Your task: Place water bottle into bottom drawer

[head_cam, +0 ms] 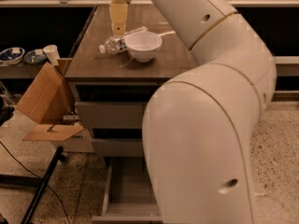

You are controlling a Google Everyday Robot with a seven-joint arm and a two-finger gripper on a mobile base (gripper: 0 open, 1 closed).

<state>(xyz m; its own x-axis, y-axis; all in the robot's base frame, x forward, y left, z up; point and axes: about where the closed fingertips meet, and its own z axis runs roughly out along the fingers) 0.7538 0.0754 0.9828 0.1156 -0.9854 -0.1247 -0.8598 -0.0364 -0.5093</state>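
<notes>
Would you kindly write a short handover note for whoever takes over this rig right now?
Hand: at the back of the cabinet top, right over the water bottle; no lift yet.
Water bottle: lying on its side, cap to the left, beside the white bowl.
Bottom drawer: pulled open, partly hidden by the arm.
Done: drawer open.
Left: grasp the bottle, carry it down, place it in the drawer.
</notes>
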